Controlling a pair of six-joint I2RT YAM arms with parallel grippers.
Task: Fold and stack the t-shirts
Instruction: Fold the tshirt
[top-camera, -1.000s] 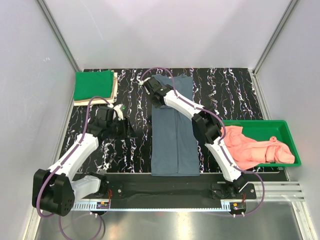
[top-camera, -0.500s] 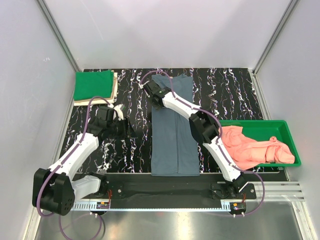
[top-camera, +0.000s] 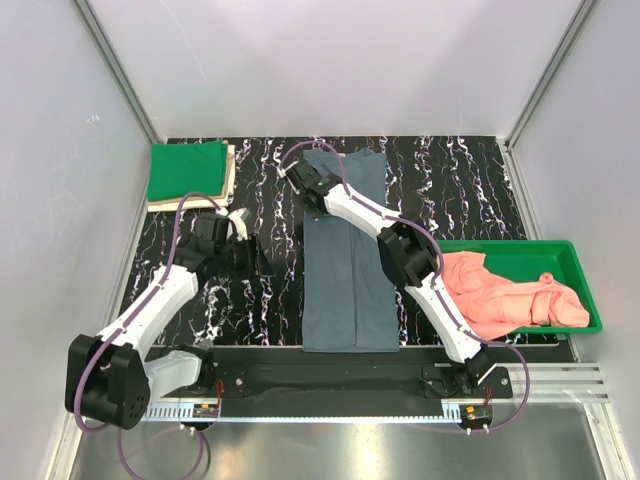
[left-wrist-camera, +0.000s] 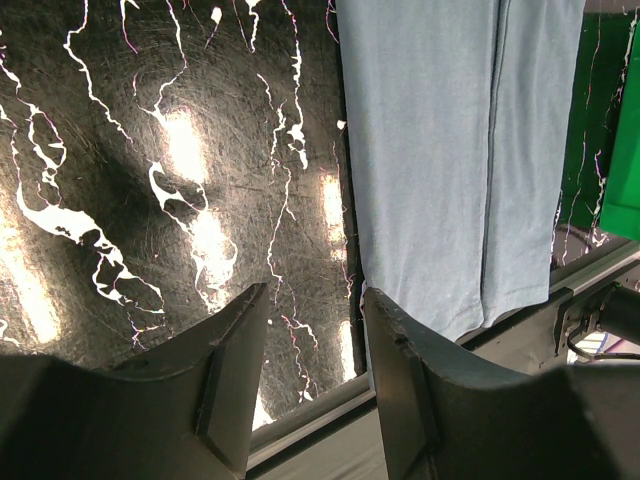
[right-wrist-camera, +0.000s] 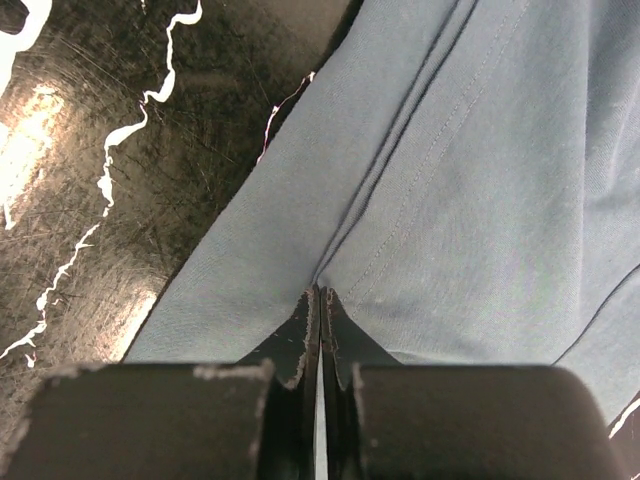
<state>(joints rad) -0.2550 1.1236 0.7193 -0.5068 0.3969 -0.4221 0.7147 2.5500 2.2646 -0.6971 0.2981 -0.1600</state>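
Desk (top-camera: 460, 190) carries a blue-grey shirt (top-camera: 350, 290) folded long at centre, a pink shirt (top-camera: 500, 295) in the tray (top-camera: 560, 250) at right, and a green shirt (top-camera: 187, 170) far left. Right fingers (right-wrist-camera: 320, 300) are pinched closed on a crease just inside the blue-grey shirt's left edge. The left fingers (top-camera: 238, 218) hang half spread, empty, over the desk beside it.

Black marbled table inside a pale-walled booth.
The table (top-camera: 470, 190) bore white veining and glared under overhead light; plain grey-white walls (top-camera: 330, 70) met at aluminium posts (top-camera: 120, 75), and a brushed metal apron (top-camera: 350, 450) ran along the near edge.
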